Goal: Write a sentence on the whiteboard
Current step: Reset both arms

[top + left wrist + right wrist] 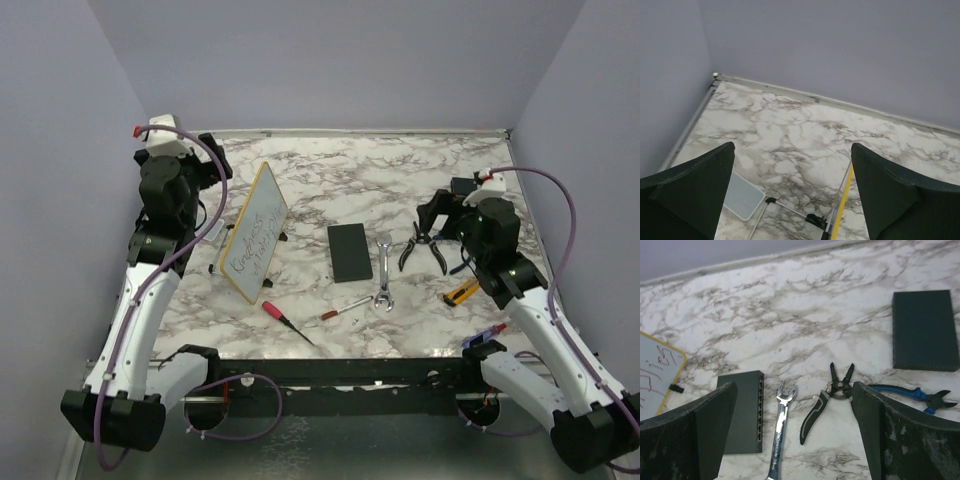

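Note:
The whiteboard (256, 232), yellow-framed, stands tilted on a small black stand at the left of the table. The sentence (250, 242) shows as dark cursive on its face. The right wrist view catches the board's corner (660, 390) with some of the writing (659, 360). In the left wrist view only its yellow edge (843, 204) and stand legs show. My left gripper (214, 166) is open and empty, raised behind the board's far left end (792, 147). My right gripper (432, 212) is open and empty above the pliers (795, 385).
A black slab (348, 252), a wrench (383, 272), black pliers (422, 248), a red-capped pen (345, 308), a red screwdriver (284, 320) and a yellow knife (460, 292) lie on the marble. A blue cutter (912, 392), another black block (925, 330) and a pale flat pad (742, 196) also show.

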Robot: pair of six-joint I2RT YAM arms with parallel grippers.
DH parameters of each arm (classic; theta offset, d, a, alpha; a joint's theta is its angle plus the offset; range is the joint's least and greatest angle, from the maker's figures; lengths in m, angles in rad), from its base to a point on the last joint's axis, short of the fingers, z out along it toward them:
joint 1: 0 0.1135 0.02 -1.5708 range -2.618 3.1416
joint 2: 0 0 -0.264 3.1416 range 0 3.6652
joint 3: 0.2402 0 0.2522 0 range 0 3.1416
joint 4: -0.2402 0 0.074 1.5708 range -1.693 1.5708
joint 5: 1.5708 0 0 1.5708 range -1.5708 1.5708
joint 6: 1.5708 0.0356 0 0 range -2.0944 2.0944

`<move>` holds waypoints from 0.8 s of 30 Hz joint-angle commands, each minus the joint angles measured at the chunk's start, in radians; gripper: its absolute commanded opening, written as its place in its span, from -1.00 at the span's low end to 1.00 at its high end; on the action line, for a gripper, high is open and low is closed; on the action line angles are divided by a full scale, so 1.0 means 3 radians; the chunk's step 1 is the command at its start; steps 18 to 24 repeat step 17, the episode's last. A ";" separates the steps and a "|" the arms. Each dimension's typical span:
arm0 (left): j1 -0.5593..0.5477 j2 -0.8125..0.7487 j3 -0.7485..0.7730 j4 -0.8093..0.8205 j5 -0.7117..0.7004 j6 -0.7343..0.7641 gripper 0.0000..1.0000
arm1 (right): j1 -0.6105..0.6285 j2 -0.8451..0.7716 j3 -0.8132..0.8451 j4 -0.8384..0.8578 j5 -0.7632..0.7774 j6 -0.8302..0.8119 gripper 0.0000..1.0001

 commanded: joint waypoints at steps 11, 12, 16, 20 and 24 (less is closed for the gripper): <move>0.0012 -0.1162 -0.1093 -0.0100 -0.0977 0.0164 0.98 | -0.0006 -0.0588 -0.0272 0.0364 0.0822 -0.0332 0.99; 0.0011 -0.1164 -0.1095 -0.0098 -0.0962 0.0153 0.98 | -0.0006 -0.0568 -0.0255 0.0347 0.0826 -0.0332 0.99; 0.0013 -0.1141 -0.1095 -0.0106 -0.0968 0.0113 0.98 | -0.0004 -0.0522 -0.0192 0.0272 0.0850 -0.0329 0.99; 0.0013 -0.1135 -0.1094 -0.0114 -0.0972 0.0111 0.98 | -0.0008 -0.0522 -0.0181 0.0260 0.0857 -0.0330 0.99; 0.0013 -0.1135 -0.1094 -0.0114 -0.0972 0.0111 0.98 | -0.0008 -0.0522 -0.0181 0.0260 0.0857 -0.0330 0.99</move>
